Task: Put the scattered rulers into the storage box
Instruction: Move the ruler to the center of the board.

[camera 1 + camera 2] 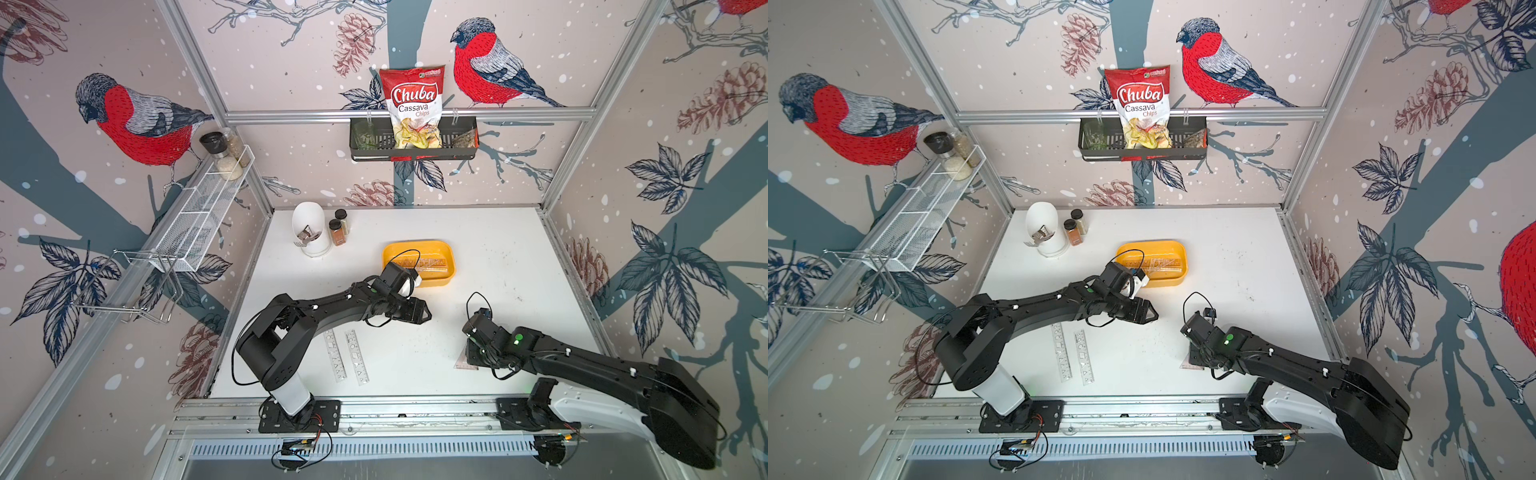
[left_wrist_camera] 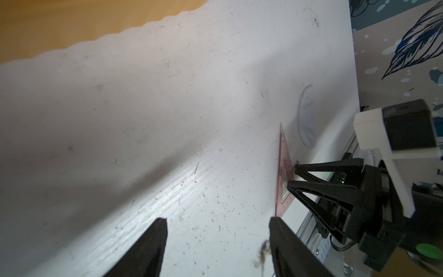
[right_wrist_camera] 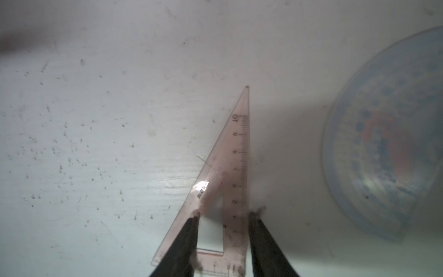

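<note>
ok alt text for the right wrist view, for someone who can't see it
The right gripper has its two black fingertips at either edge of a pink see-through set square lying on the scuffed white table; whether they grip it is unclear. A blue-tinted protractor lies beside it, apart.

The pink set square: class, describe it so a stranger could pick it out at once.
On the white table, go to the near edge by the right arm. Under the right gripper lies the pink set square: a tinted triangle, unlike the clear straight rulers and rounded bluish protractor.
</note>
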Action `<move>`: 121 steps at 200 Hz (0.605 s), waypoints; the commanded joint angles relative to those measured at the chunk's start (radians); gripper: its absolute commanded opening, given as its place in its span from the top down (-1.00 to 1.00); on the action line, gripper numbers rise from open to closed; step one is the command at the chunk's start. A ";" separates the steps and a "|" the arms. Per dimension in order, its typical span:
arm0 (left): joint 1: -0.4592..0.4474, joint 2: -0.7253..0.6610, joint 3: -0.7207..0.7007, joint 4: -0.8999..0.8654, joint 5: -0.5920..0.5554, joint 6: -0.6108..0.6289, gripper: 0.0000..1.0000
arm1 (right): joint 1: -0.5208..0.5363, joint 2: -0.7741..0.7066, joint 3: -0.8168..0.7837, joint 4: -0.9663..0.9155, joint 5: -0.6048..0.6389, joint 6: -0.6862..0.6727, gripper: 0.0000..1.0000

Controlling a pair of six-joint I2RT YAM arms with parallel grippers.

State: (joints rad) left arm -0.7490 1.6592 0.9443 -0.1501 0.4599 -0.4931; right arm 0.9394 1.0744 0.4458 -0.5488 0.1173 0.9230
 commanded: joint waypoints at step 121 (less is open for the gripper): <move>0.004 -0.041 -0.043 0.025 -0.036 0.006 -0.41 | -0.081 0.268 0.088 0.167 0.038 -0.081 0.57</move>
State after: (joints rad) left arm -0.7494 1.6367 0.9154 -0.1394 0.4404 -0.4908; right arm 0.8696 1.2800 0.5152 -0.3618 0.1520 0.8841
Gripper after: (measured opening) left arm 0.706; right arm 0.216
